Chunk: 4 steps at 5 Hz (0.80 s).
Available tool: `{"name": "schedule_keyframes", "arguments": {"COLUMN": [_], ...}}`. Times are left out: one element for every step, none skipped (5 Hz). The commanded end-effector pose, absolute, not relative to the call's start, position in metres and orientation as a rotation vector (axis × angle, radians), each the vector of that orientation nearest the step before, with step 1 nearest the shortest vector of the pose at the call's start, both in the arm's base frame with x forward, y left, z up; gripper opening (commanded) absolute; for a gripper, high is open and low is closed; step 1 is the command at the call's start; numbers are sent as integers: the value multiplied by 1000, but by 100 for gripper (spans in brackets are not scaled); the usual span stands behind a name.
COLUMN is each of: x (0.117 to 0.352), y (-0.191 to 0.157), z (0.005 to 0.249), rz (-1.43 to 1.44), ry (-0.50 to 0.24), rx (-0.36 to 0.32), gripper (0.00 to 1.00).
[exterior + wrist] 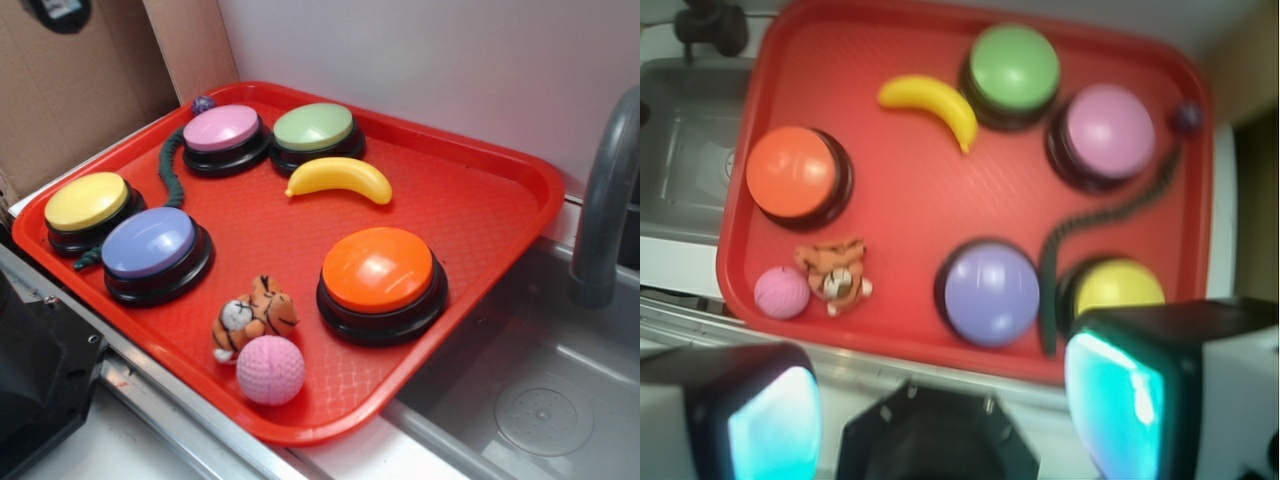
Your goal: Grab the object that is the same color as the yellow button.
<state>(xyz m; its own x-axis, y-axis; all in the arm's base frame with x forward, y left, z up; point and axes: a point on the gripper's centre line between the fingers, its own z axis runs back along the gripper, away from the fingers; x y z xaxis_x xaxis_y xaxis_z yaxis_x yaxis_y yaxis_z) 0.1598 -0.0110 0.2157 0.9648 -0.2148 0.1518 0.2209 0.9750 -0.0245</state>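
My hand [940, 400] hung open and empty, high over the tray's [900, 210] near edge, to survey everything. The banana [930, 100] lay well ahead, beyond the yellow button [1118, 287], unobstructed.

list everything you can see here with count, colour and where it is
tray: 1, red, beside the sink
banana: 1, yellow, on the tray in front of the green button
yellow button: 1, pale yellow top, black base, left edge of the tray
purple button: 1, lavender, next to the yellow button
pink button: 1, pink, far side of the tray
green button: 1, light green, far side, beside the pink one
orange button: 1, orange, near right part of the tray
tiger toy: 1, orange and white, near edge
ball: 1, pink, touching the tiger toy
rope: 1, dark green, between the left buttons
sink: 1, grey, right of the tray
faucet: 1, grey, over the sink
end effector: 1, black with pale fingers, open, above the tray's near edge
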Motion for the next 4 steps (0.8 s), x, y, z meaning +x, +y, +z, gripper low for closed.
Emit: {"name": "schedule_keyframes", "arguments": {"x": [219,247,276,296], "y": [-21,-35,-43,-44], "z": [181,152,119,89], "rz": [-515,-727,-874,-965], "ry": [-194,-239,-215,-195], "rx": [-47,-36,-20,-56], "gripper": [100,100,100,100]}}
